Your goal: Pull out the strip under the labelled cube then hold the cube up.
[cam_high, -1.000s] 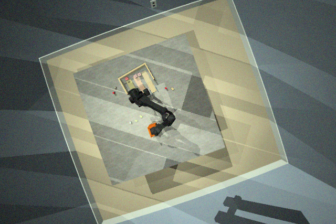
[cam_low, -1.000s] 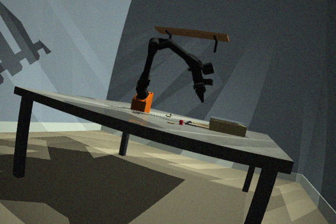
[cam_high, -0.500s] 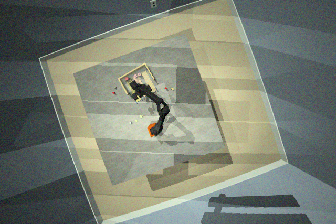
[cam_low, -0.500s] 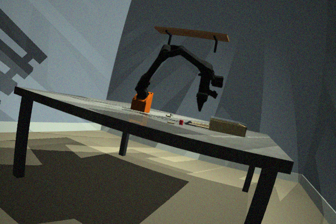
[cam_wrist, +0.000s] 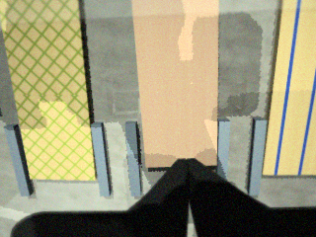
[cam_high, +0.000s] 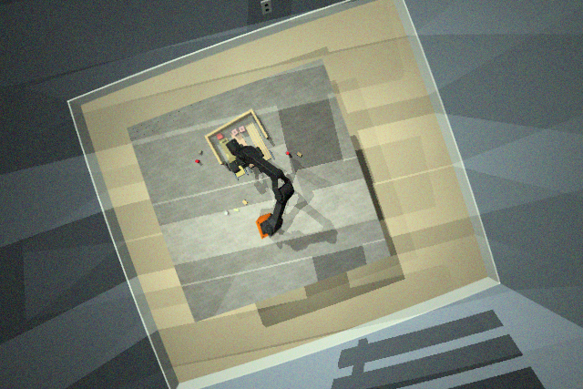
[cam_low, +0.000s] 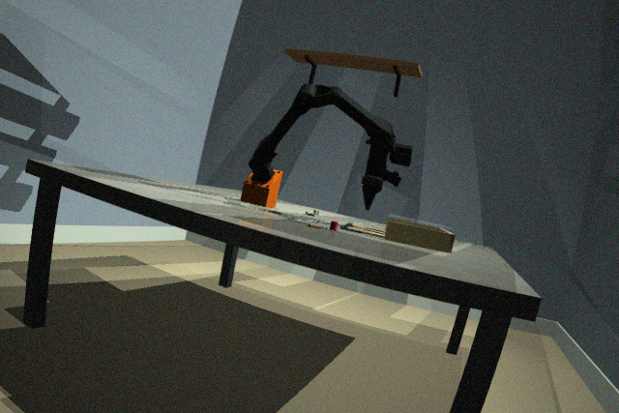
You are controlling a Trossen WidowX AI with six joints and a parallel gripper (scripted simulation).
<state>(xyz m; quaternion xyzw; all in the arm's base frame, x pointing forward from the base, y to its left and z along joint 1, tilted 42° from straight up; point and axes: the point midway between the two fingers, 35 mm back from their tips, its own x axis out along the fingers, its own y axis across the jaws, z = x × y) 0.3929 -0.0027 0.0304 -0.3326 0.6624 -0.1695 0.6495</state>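
My gripper (cam_low: 368, 208) (cam_wrist: 186, 167) is shut and empty. It points down above the table, its tips over the near end of the plain peach strip (cam_wrist: 178, 94) in the wrist view. The green cross-hatched yellow strip (cam_wrist: 61, 153) lies to the left and the blue-lined yellow strip (cam_wrist: 280, 123) (cam_high: 257, 138) to the right. In the top view, a pink cube (cam_high: 234, 131) is at the peach strip's far end and another pink cube (cam_high: 241, 128) is just right of it. A red cube (cam_high: 219, 137) is at the hatched strip's far end. The cubes' letters are unreadable now.
A low tan wall (cam_high: 229, 123) (cam_low: 420, 236) encloses the strips' far ends and sides. Blue-grey guide bars (cam_wrist: 102, 159) flank their near ends. A small red object (cam_high: 198, 161) lies left and another red object (cam_high: 288, 153) right of the enclosure. Small items lie near the orange base (cam_low: 262, 193).
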